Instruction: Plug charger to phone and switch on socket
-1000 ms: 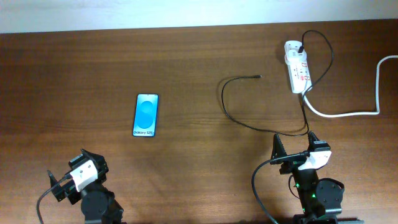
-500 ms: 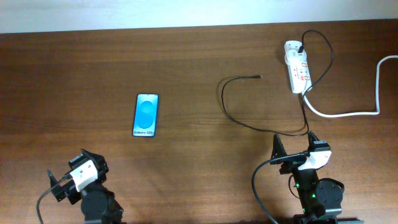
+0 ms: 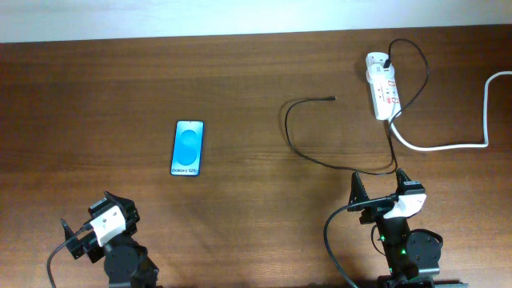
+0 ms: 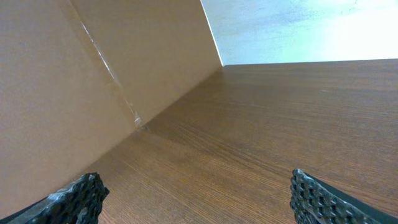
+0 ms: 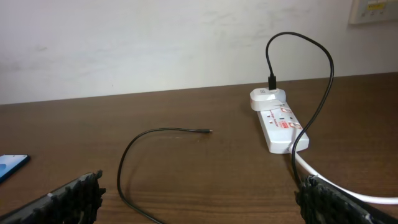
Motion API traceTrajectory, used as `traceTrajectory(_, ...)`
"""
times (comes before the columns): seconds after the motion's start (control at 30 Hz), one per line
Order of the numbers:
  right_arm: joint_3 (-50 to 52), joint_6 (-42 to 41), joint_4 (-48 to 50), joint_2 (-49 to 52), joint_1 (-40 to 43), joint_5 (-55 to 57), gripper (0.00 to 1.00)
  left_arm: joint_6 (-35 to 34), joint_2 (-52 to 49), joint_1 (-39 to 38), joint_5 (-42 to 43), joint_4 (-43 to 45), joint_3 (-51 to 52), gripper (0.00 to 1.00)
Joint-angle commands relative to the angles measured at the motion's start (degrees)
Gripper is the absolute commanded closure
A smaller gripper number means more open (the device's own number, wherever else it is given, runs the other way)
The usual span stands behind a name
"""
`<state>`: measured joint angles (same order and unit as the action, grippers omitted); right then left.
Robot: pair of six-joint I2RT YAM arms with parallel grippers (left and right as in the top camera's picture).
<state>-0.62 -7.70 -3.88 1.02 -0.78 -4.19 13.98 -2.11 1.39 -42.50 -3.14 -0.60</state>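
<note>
The phone (image 3: 188, 147) lies flat, screen up, left of the table's middle; its corner shows in the right wrist view (image 5: 9, 165). The charger cable (image 3: 298, 152) loops across the table, its plug tip (image 3: 332, 98) lying free at centre right; the tip also shows in the right wrist view (image 5: 208, 131). The cable's other end is plugged into a white adapter on the socket strip (image 3: 382, 86), (image 5: 281, 123). My left gripper (image 3: 94, 228), (image 4: 196, 196) is open and empty at the front left. My right gripper (image 3: 378, 194), (image 5: 202, 199) is open and empty at the front right, facing the cable loop.
The socket's thick white lead (image 3: 464, 136) runs right to the table's edge. A pale wall (image 5: 155, 43) stands behind the table. A brown board (image 4: 93, 81) stands close on the left in the left wrist view.
</note>
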Motion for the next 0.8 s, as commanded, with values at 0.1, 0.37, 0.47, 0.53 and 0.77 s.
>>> traceTrajectory(0.1, 0.3, -0.1, -0.2, -0.6, 0.3, -1.1, 0.02, 0.8, -0.2, 0.1, -1.3, -0.5, 0.0, 0.01)
traceTrajectory(0.37, 0.3, -0.1, -0.2, -0.6, 0.3, -1.1, 0.02, -7.3, -0.2, 0.1, 12.0, 0.1, 0.0, 0.01)
traceTrajectory(0.47, 0.3, -0.1, -0.2, -0.6, 0.3, -1.1, 0.02, -10.8, -0.2, 0.1, 31.4, -0.4, 0.0, 0.01)
traceTrajectory(0.53, 0.3, -0.1, -0.2, -0.6, 0.3, -1.1, 0.02, -10.8, -0.2, 0.1, 39.9, -1.5, 0.0, 0.01)
traceTrajectory(0.77, 0.3, -0.1, -0.2, -0.6, 0.3, -1.1, 0.02, -10.8, -0.2, 0.1, 50.7, -0.7, 0.0, 0.01)
